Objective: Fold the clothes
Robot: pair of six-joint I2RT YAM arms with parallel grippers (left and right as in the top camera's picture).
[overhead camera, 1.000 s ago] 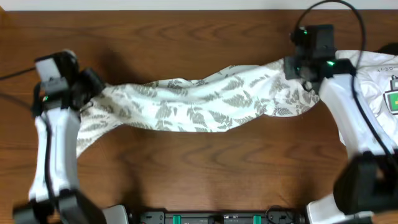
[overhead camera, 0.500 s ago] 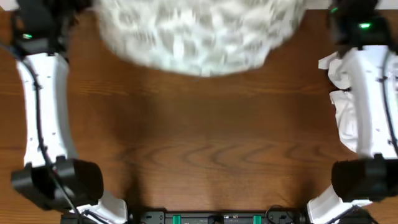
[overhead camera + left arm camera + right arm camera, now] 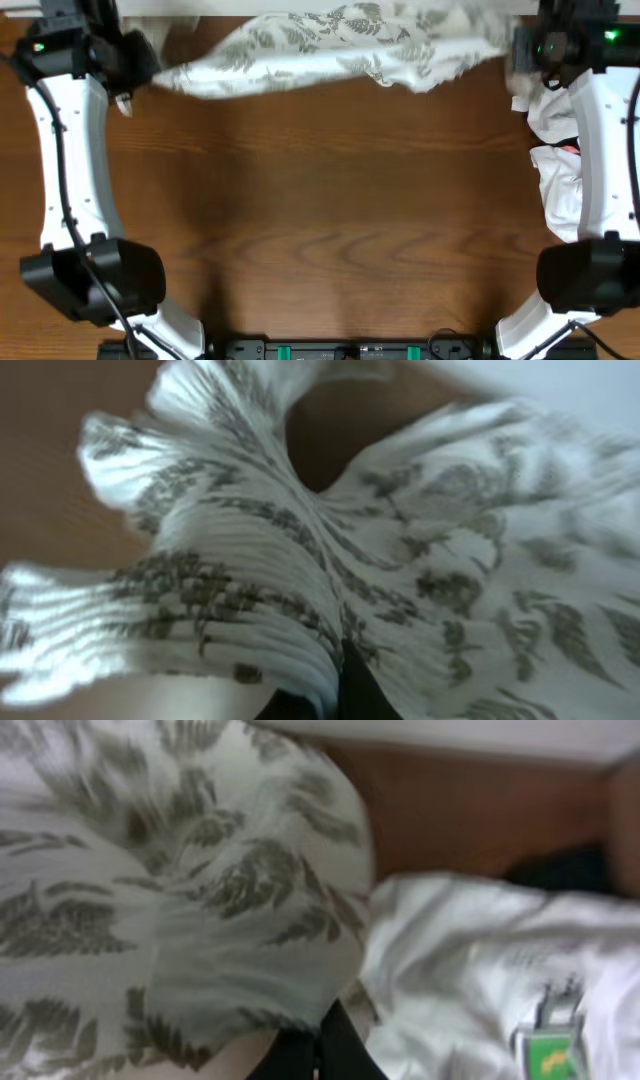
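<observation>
The clothes (image 3: 330,45), white thin fabric printed with grey-green fern leaves, hang stretched along the far edge of the table between my two arms. My left gripper (image 3: 138,68) is shut on the left end, and my right gripper (image 3: 514,50) is shut on the right end. In the left wrist view the bunched, pleated clothes (image 3: 300,560) fill the frame above the left gripper (image 3: 335,695). The right wrist view shows the clothes (image 3: 180,890) gathered at the right gripper (image 3: 322,1058). The pictures are blurred by motion.
A plain white garment (image 3: 555,150) lies crumpled at the right edge under my right arm; its green-and-yellow print (image 3: 545,1055) shows in the right wrist view. The brown wooden table (image 3: 320,220) spreads in front of the stretched fabric.
Both arms swung the clothes from the middle of the table up and to the far edge. The fabric billowed half a second ago and now hangs stretched out. Both grips held.
</observation>
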